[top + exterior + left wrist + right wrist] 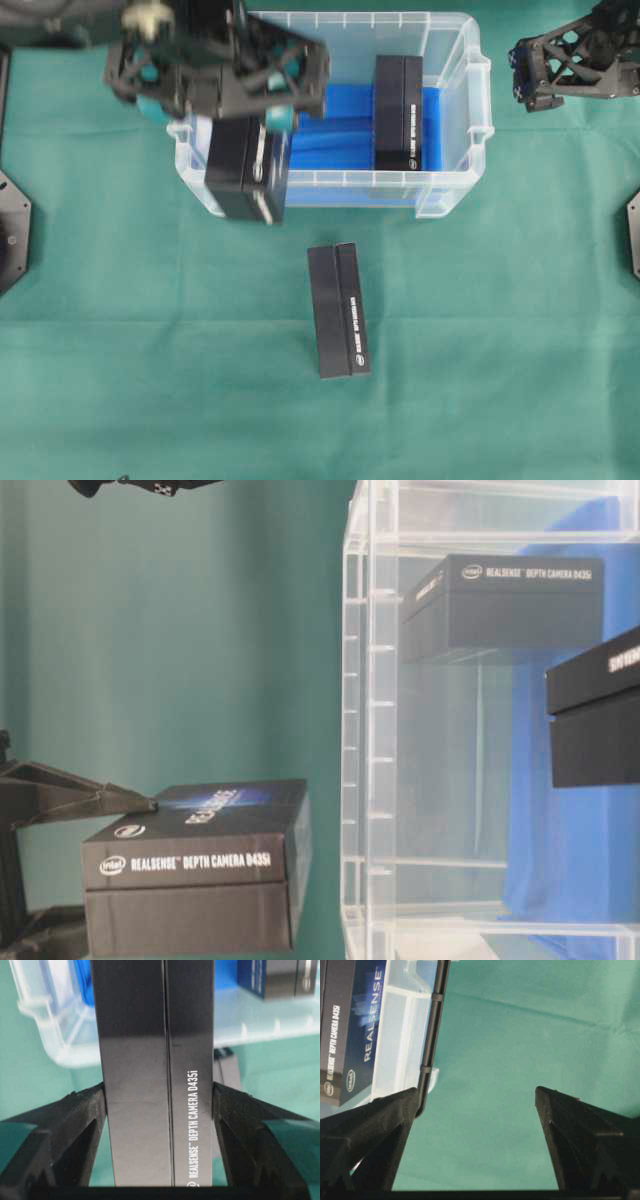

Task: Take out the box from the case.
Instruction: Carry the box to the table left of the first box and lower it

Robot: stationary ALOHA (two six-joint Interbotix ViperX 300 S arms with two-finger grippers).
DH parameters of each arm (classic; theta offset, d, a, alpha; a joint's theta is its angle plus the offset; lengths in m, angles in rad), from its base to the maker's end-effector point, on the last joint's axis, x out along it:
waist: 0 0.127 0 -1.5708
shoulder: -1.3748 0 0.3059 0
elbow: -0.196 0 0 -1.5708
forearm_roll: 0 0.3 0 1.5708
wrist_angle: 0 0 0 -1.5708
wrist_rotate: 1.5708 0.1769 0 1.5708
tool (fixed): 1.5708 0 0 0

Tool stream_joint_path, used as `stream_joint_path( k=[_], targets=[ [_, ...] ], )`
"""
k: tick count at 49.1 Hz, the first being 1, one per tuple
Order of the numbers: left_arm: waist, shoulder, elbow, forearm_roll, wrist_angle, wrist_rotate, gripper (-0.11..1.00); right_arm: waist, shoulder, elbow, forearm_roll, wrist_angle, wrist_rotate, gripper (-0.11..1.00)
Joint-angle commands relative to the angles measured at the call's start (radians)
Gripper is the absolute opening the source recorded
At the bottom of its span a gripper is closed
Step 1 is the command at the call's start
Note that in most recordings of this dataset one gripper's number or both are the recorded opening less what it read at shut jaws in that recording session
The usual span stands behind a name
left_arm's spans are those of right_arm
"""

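My left gripper is shut on a black box and holds it in the air over the front left corner of the case, a clear plastic tub lined with blue cloth. In the left wrist view this box is clamped between both fingers. A second black box stands inside the case at the right. My right gripper hangs open to the right of the case, with only green cloth between its fingers.
A third black box lies on the green table cover in front of the case. From table level the box in my left gripper shows just outside the case wall. Dark fixtures stand at the table's left and right edges.
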Motion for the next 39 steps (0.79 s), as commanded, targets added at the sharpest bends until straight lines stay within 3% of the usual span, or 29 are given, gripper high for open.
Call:
stream_joint_path(
  k=[1,9,30,39],
  targets=[
    [-0.051,-0.052,0.002,0.017,-0.003,-0.041,0.63,0.011,-0.014,-0.009,0.002,-0.002,-0.002,0.93],
    [-0.146,-0.066,0.034,0.028,0.0,-0.166,0.63,0.015,-0.014,-0.009,0.002,-0.002,-0.002,0.93],
    [-0.337,-0.061,0.049,0.037,0.071,-0.416,0.63,0.032,-0.014,-0.009,0.0,-0.002,-0.002,0.93],
    [-0.368,-0.055,0.049,0.049,0.075,-0.445,0.63,0.032,-0.014,-0.009,0.0,-0.002,0.0,0.93]
  ],
)
